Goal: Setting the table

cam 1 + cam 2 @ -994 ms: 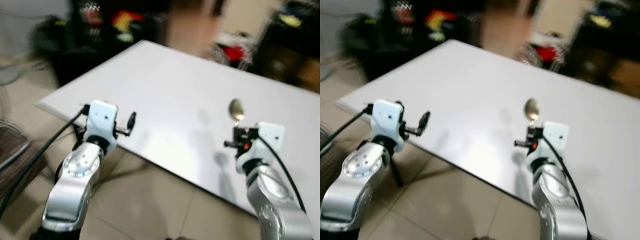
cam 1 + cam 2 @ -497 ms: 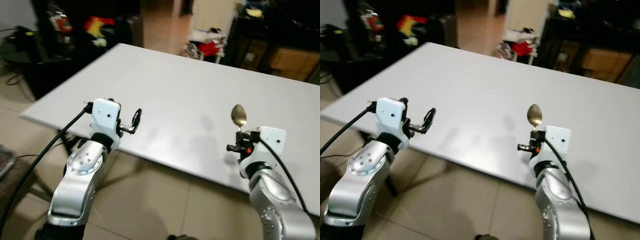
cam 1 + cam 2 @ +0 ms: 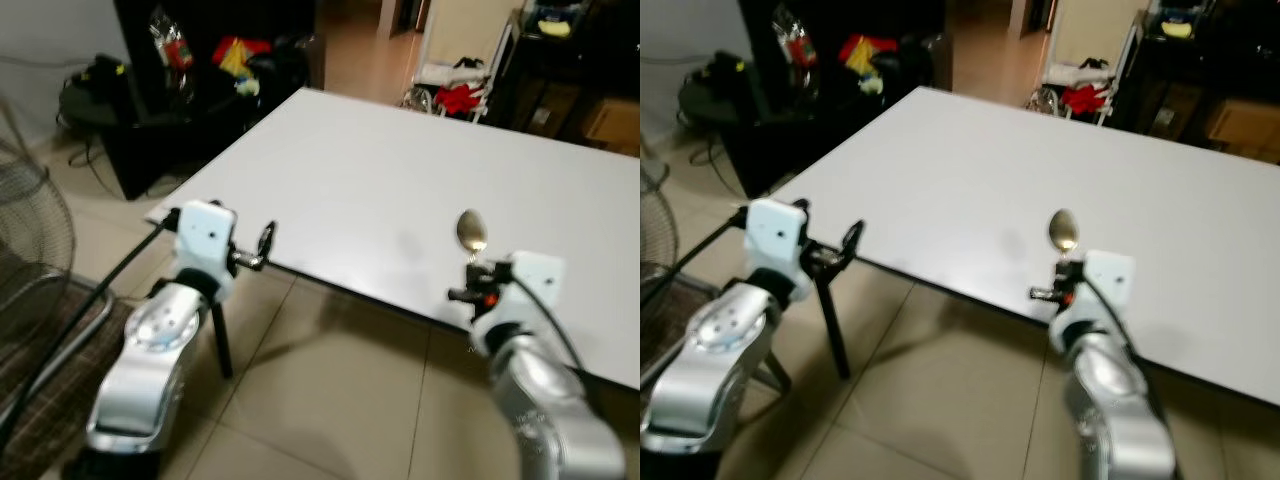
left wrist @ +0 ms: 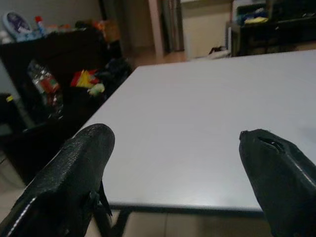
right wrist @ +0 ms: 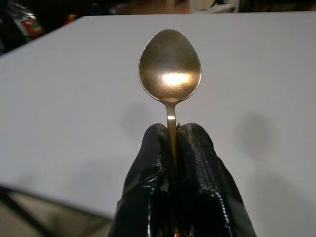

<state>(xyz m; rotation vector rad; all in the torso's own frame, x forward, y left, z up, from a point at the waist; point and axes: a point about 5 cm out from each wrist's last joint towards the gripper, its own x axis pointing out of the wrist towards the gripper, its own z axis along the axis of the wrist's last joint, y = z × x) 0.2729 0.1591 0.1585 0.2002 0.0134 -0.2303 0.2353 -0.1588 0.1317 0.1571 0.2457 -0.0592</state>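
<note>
White rectangular table (image 3: pixel 400 190) ahead, seen at an angle, with its near left corner toward the left arm and its near edge running across to the right. Right gripper (image 5: pixel 173 148) raised just over the near edge of the table, toward its right half, with jaws clamped together on the handle of a spoon (image 5: pixel 170 66). Spoon held upright, metal bowl uppermost and facing the head camera, handle pinched between the two black fingers (image 5: pixel 200 148); bowl standing clear above the tabletop, not touching it. Faint shadow of spoon and gripper cast on the white surface beyond the bowl. Left gripper (image 3: pixel 263 243) held out level at the near left corner of the table, just off the edge and well above tabletop height, jaws set wide apart and holding nothing; in the left wrist view the two black fingertips (image 4: pixel 79 163) frame the table edge and the surface beyond. Black table leg (image 3: pixel 220 340) below the near left corner, standing on a beige tiled floor (image 3: pixel 330 400). Black cable (image 3: pixel 90 300) trailing from the left wrist down toward the floor. Wire fan guard (image 3: pixel 30 260) at the far left. Beyond the far left edge of the table, dark shelving (image 3: pixel 215 60) with coloured items, blurred. Beyond the far edge, a red-and-white bundle (image 3: pixel 455 95) on the floor and dark furniture (image 3: pixel 560 60) toward the far right corner.
</note>
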